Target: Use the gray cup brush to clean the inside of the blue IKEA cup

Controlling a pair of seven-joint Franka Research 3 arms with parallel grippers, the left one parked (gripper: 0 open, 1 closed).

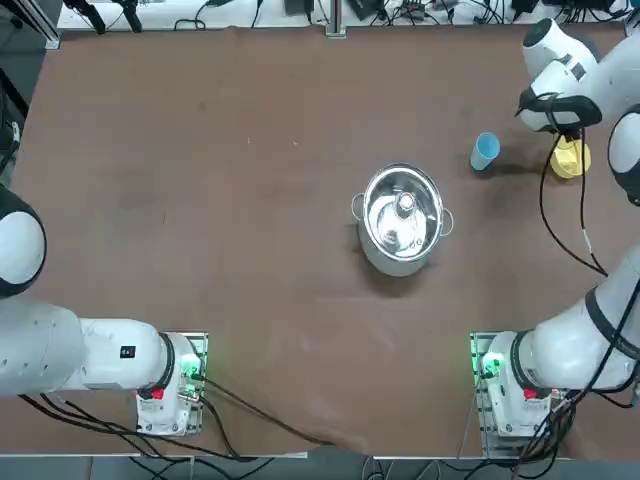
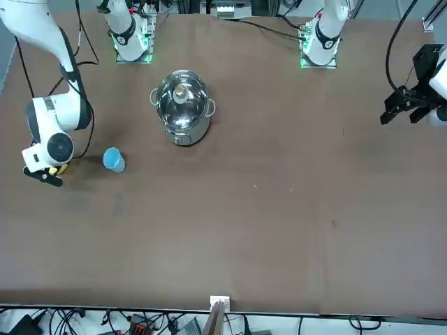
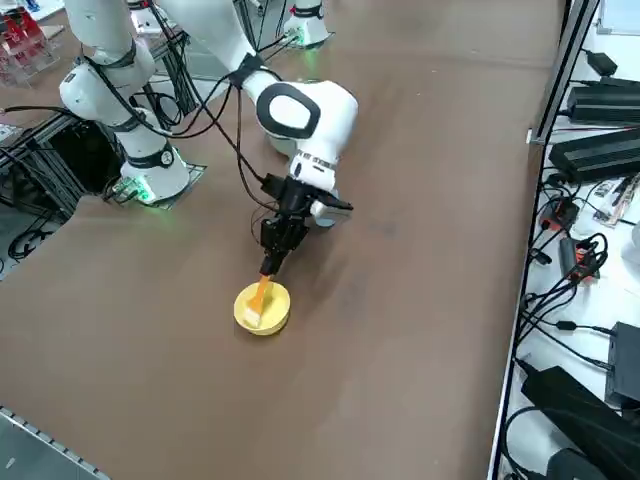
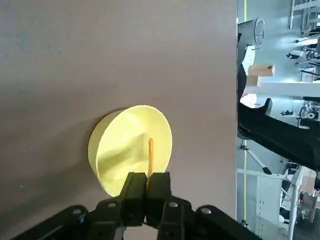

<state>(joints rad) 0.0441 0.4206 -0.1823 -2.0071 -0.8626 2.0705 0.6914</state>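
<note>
My right gripper (image 4: 147,180) is shut on the orange handle of the gray cup brush (image 4: 150,159). The brush points down into a small yellow bowl (image 4: 120,150) and its pale end is hard to make out against the bowl. In the right side view the gripper (image 3: 272,260) hangs just above the bowl (image 3: 265,312) with the brush (image 3: 260,294) reaching in. The blue IKEA cup (image 1: 485,151) stands upright on the table, a short way to the left of the bowl (image 1: 573,162) in the top view. From the front, the cup (image 2: 114,160) stands apart from the gripper.
A steel pot (image 1: 402,218) with something pale inside stands near the table's middle, nearer the robot than the cup. The right arm's black cable (image 1: 560,225) loops over the table near the right edge. The table's right edge lies close beyond the bowl.
</note>
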